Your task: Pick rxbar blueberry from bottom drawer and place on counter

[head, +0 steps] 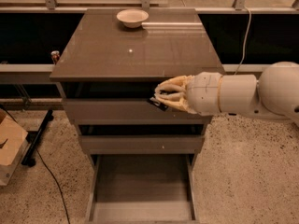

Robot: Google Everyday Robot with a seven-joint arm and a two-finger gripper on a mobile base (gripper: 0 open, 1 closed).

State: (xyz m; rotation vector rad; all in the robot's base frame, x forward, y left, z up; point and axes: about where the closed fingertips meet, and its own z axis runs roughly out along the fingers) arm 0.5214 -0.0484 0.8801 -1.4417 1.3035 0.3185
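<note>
My gripper (164, 97) hangs in front of the cabinet, just under the front edge of the counter (117, 55) and level with the top drawer. Its pale fingers (170, 88) are shut on the rxbar blueberry (159, 104), a small dark bar with pale markings that sticks out below and to the left of them. The bottom drawer (140, 190) is pulled out towards me below, and its tray shows nothing inside. The two upper drawers are closed.
A pale bowl (132, 17) stands at the back of the counter. A cardboard box (8, 146) and a black stand foot (38, 136) with a cable lie on the floor at the left. A white cable (244, 36) hangs at the right.
</note>
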